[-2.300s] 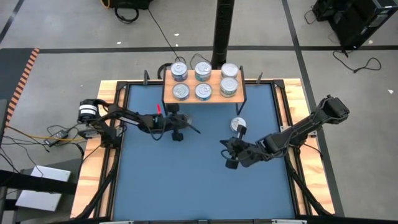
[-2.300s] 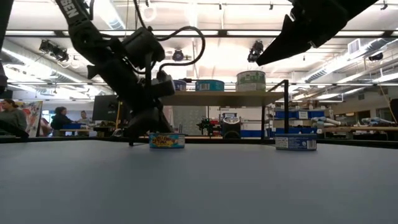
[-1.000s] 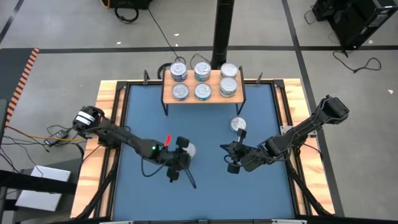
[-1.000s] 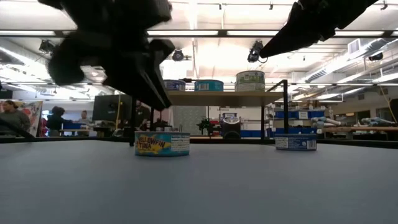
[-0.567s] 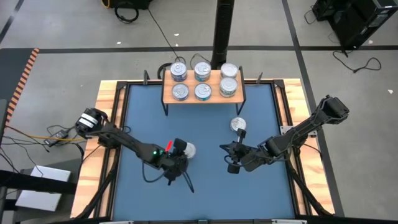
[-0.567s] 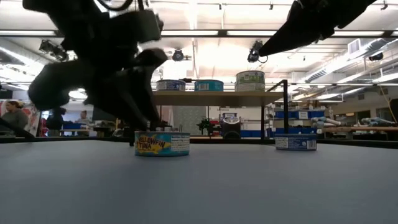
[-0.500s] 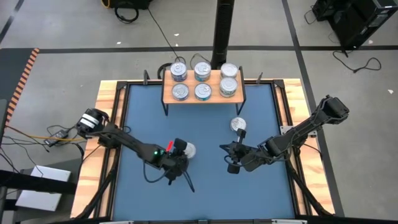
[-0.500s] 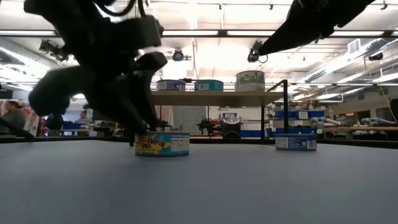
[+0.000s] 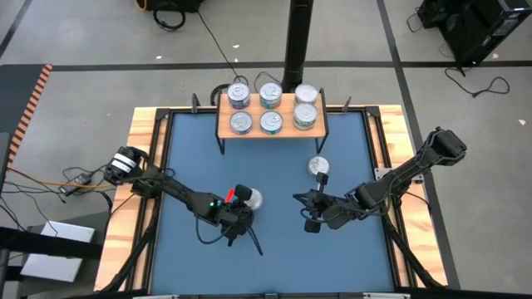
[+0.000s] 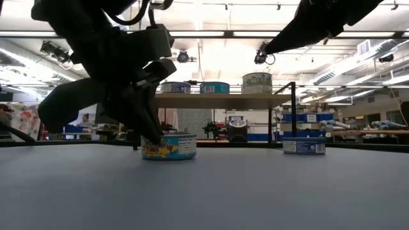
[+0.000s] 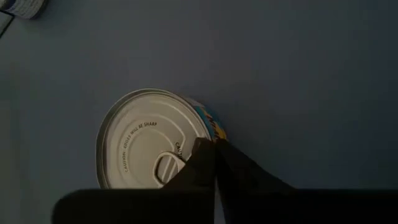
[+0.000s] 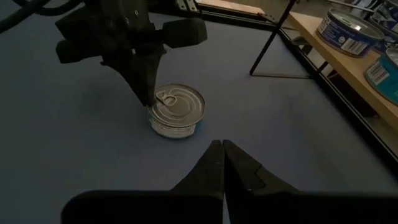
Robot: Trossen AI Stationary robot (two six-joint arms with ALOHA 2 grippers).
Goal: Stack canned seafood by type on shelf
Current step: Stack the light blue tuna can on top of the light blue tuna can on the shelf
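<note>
While the left gripper [image 9: 239,218] bends low over the near middle of the blue mat [image 9: 274,253], we see its dark fingers [image 11: 208,163] pressed together with no gap, their tip touching the rim of a yellowfin tuna tin [image 9: 251,199] without enclosing it. That tin [image 10: 169,147] sits flat on the mat, its pull-tab lid [image 11: 149,149] facing up and its blue and yellow side label showing in the low view. From the right wrist view we find the same tin [image 12: 176,111] with the left arm's fingers [image 12: 147,78] coming down onto the edge of its lid.

The right gripper [image 9: 309,218] hangs above the mat to the right of that tin and well apart from it, and its own fingers [image 12: 222,163] are closed on nothing.

A second tin [image 9: 317,167] with a white and blue label [image 10: 304,146] stands alone on the mat between the right gripper and the shelf [image 9: 271,133].

The shelf, a light-wood board on thin black legs, stands at the far edge of the counter. We count six stacks or tins on it in two rows of three [image 9: 272,108]; in the low view blue-labelled tins [image 10: 215,87] sit beside a taller greenish-labelled stack [image 10: 257,82] at its right end.
</note>
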